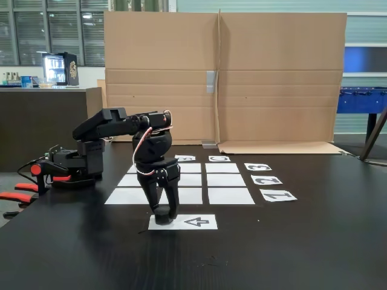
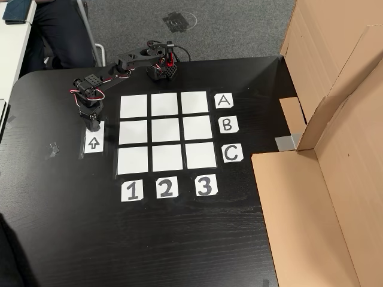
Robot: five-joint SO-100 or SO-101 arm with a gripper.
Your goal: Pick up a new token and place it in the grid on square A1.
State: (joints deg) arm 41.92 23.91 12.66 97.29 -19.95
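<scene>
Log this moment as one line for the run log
gripper: down at the arrow strip's end, around the token, grip unclear | grid: all nine squares bare | square A1: not yet filled

On the desk (image 2: 60, 239) the grid (image 2: 167, 131) lies in the middle — the arrow strip (image 2: 93, 142) just left of it in the other view. The gripper (image 1: 164, 212) is down on that strip's end, cardboard (image 1: 224, 78) standing behind.

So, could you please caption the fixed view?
Arm's fingers lowered around a token on the arrow strip, beside the empty grid.
</scene>
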